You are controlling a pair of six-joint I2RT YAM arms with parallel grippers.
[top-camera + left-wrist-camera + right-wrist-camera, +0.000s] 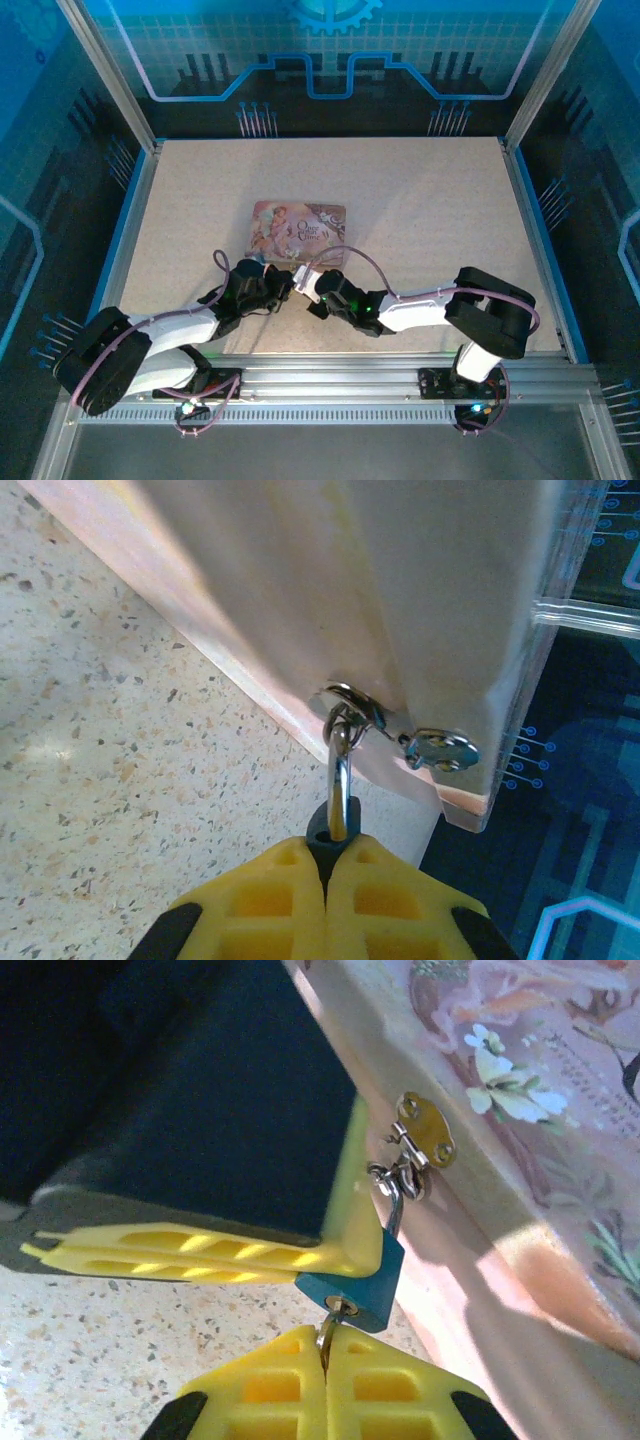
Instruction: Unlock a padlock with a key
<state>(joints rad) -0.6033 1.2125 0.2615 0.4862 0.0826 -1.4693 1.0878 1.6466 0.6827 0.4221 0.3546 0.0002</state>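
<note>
- Two grippers meet at the near side of the pink illustrated box, which lies on the speckled table ahead of my bases.
- My left gripper: yellow fingers are pressed together on the padlock, clamping its blue body.
- The padlock hangs at the box's front wall. Its silvery shackle is threaded through the ring of the hasp. I cannot tell whether the shackle is latched.
- My right gripper: fingers are closed on the key, pinching its head.
- The key's tip sits in the keyhole, on the padlock face turned toward my right gripper. I cannot tell how deep it goes.
- The two grippers' fingertips are just beside each other, with the padlock between them.
</note>
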